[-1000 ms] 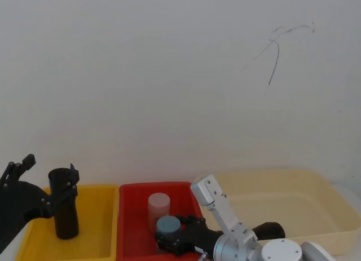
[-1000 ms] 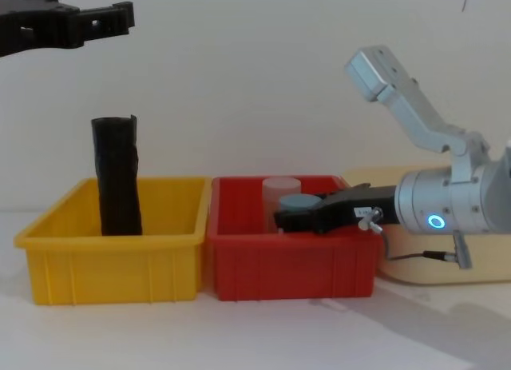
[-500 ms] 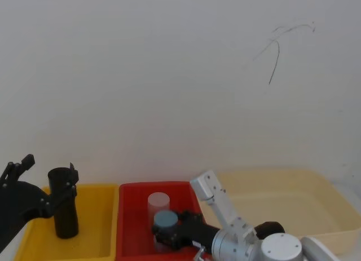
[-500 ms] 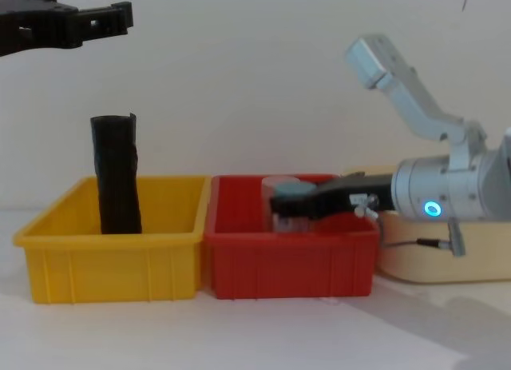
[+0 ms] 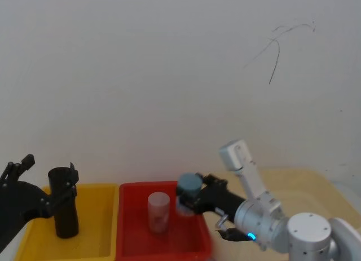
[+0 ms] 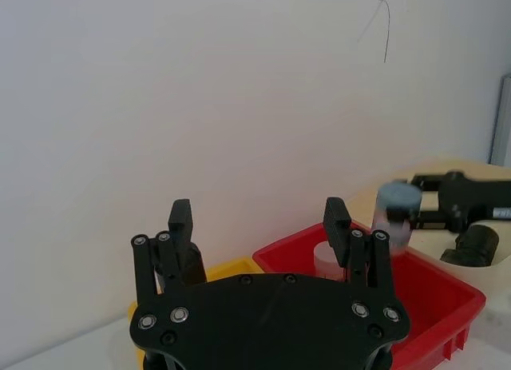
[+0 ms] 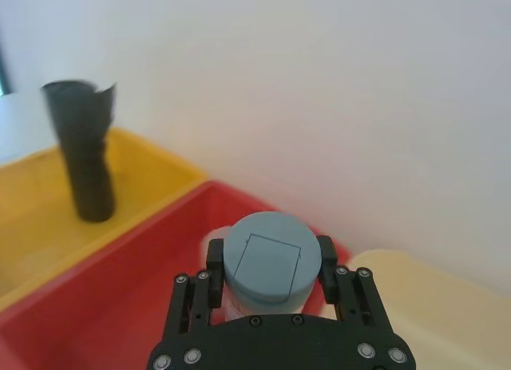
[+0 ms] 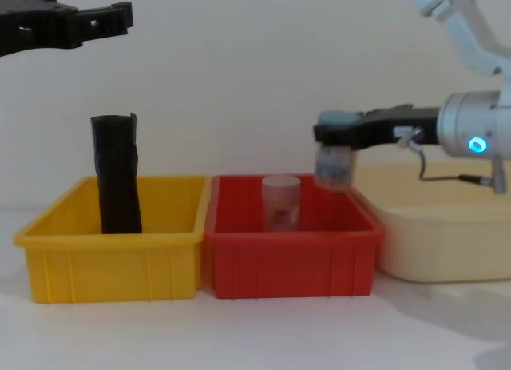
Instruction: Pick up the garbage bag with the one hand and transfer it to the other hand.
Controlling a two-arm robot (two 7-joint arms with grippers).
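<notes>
Right gripper (image 8: 334,138) now lifting blue-capped translucent jar (image 8: 334,164) clear of red bin (image 8: 289,262), fingers clamped on cap. Left gripper (image 8: 120,14) hovering high, fingers apart, over yellow bin (image 8: 112,266) holding crinkled black roll (image 8: 118,175).

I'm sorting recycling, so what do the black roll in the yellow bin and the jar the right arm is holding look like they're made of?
Black roll: likely thin plastic film; crinkled, ragged top edge.
Jar: seemingly frosted translucent plastic, opaque grey-blue lid, clamped in the right end effector.

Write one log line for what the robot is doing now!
right pincer: holds blue-capped jar above red bin | left pincer: open, raised | black roll: upright in yellow bin
</notes>
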